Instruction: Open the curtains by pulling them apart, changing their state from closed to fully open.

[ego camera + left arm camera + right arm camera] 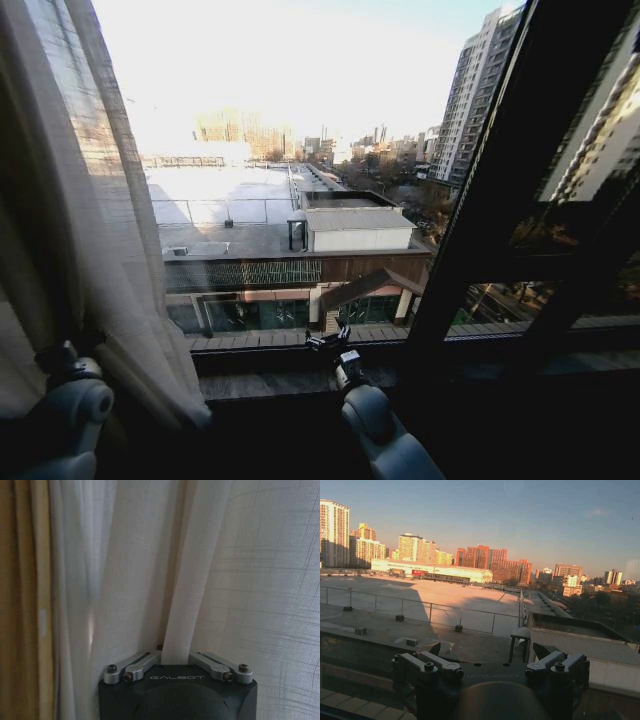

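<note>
- Rooftops and towers fill my window [300, 200]
- Left of it hang the curtains [90, 200]: sheer, cream, pleats running vertically
- My left gripper [176, 655] pinches one fold
- My right gripper [328, 341], by the window, is spread

Left gripper [176, 652] clamped shut; right gripper [328, 341] open, raised forward.

1. The curtains [95, 230] are thin, sheer cloth with an open weave; its crossed threads show plainly in the left wrist view [265, 580].
2. The left gripper [176, 655] has a matt dark body and brushed, bare-metal links fixed with dark screws.
3. The right gripper [490, 667] has silver-grey metal links and a smooth dark housing.
4. The window frame [500, 170] is smooth and dark, with a faint sheen.
5. The right arm's casing [385, 440] looks like smooth grey plastic.
</note>
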You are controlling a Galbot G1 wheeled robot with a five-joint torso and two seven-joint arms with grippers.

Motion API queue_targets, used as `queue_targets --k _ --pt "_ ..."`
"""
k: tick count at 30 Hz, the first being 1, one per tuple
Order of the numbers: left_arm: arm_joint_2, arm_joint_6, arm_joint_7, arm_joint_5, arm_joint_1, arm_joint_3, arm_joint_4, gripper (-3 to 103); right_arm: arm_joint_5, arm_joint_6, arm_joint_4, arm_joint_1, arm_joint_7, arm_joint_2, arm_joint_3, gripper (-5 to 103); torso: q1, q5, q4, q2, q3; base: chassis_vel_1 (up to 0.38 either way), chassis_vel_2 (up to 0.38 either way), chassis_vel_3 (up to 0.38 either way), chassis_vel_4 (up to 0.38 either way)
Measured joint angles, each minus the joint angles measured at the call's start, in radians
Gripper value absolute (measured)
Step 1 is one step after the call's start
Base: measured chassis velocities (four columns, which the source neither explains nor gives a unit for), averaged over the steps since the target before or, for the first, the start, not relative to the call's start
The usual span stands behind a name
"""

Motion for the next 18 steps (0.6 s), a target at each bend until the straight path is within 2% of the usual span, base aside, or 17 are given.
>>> queue_targets --k 1,2,5,6,8,11,12,13,14,15,16,17,18 --pt "0.003 -0.004 -0.046 0.001 -0.017 -0.024 0.035 0 0.001 0.000 -0.003 0.004 0.000 -0.002 -0.003 100 0.000 0.0000 -0.0002 0.000 0.000 0.000 0.000 0.000 0.000" --pt "0.003 -0.004 -0.046 0.001 -0.017 -0.024 0.035 0 0.001 0.000 -0.003 0.004 0.000 -0.002 -0.003 100 0.000 0.0000 -0.0002 0.000 0.000 0.000 0.000 0.000 0.000" --pt "0.025 -0.028 -0.175 0.015 -0.054 -0.123 0.148 0 0.003 0.001 -0.017 0.018 -0.001 -0.004 -0.013 100 0.000 0.0006 -0.0002 0.000 0.000 0.000 0.000 0.000 0.000" --pt "0.025 -0.028 -0.175 0.015 -0.054 -0.123 0.148 0 0.003 0.001 -0.017 0.018 -0.001 -0.004 -0.013 100 0.000 0.0006 -0.0002 0.000 0.000 0.000 0.000 0.000 0.000" --pt "0.044 -0.046 -0.247 0.044 -0.071 -0.204 0.226 0 0.003 0.003 -0.029 0.024 -0.001 0.001 -0.019 100 0.000 0.0006 0.0005 0.000 0.000 0.000 0.000 0.000 0.000" --pt "0.057 -0.036 -0.261 0.056 -0.067 -0.234 0.248 0 0.003 0.004 -0.038 0.028 -0.001 0.006 -0.026 100 0.000 0.0003 0.0009 0.000 0.000 0.000 0.000 0.000 0.000" --pt "0.058 -0.018 -0.231 0.058 -0.046 -0.236 0.231 -2 0.004 0.004 -0.044 0.033 -0.002 0.010 -0.030 100 0.000 -0.0004 0.0009 0.000 0.000 0.000 0.000 0.000 0.000" --pt "0.052 0.006 -0.186 0.064 -0.019 -0.231 0.197 1 0.003 0.004 -0.050 0.038 -0.002 0.015 -0.034 100 0.000 -0.0016 0.0010 0.000 0.000 0.000 0.000 0.000 0.000" --pt "0.052 0.006 -0.186 0.064 -0.019 -0.231 0.197 1 0.003 0.004 -0.050 0.038 -0.002 0.015 -0.034 100 0.000 -0.0016 0.0010 0.000 0.000 0.000 0.000 0.000 0.000" --pt "0.043 0.016 -0.142 0.070 0.007 -0.218 0.160 7 0.004 0.004 -0.057 0.044 -0.002 0.020 -0.039 100 0.000 -0.0026 0.0014 0.000 0.000 0.000 0.000 0.000 0.000" --pt "0.033 0.023 -0.092 0.073 0.035 -0.202 0.118 11 0.004 0.005 -0.061 0.049 -0.002 0.025 -0.044 100 0.000 -0.0018 0.0007 0.000 0.000 0.000 0.000 0.000 0.000" --pt "0.019 0.033 -0.010 0.075 0.077 -0.183 0.059 17 0.004 0.005 -0.067 0.055 -0.001 0.032 -0.049 100 0.000 -0.0007 0.0003 0.000 0.000 0.000 0.000 0.000 0.000" --pt "0.006 0.041 0.082 0.076 0.116 -0.169 0.005 17 0.004 0.004 -0.071 0.059 -0.001 0.037 -0.052 100 0.000 -0.0009 0.0003 0.000 0.000 0.000 0.000 0.000 0.000"
